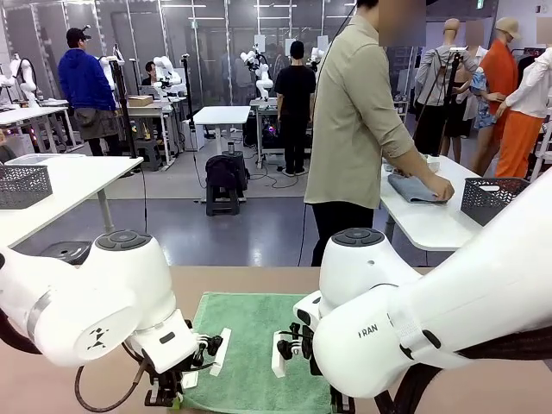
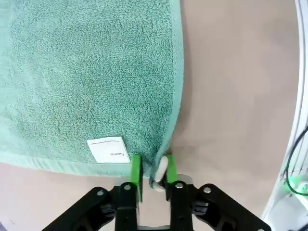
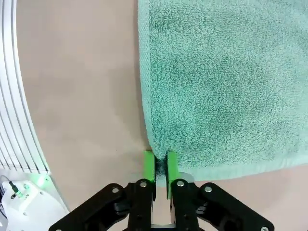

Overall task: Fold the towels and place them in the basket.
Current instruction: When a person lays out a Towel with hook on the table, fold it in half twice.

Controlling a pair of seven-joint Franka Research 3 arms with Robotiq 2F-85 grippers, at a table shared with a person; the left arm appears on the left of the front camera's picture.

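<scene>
A mint green towel [image 1: 252, 341] lies flat on the tan table between my two arms. In the left wrist view my left gripper [image 2: 154, 174] is shut on one near corner of the green towel [image 2: 86, 72], next to a white label [image 2: 108, 149]. In the right wrist view my right gripper [image 3: 160, 169] pinches the other near corner of the towel [image 3: 221, 82], its green pads [image 3: 149, 167] close together on the hem. In the front view both arms' wrists hang low over the towel's near edge. A dark wire-mesh basket [image 1: 492, 199] stands on a white table at the far right.
A person [image 1: 358, 121] stands beyond my table, hands on a grey-blue cloth [image 1: 416, 189] on the white table at the right. Another mesh basket [image 1: 23, 185] sits on a white table at the left. Bare tan tabletop [image 2: 236, 96] lies on both sides of the towel.
</scene>
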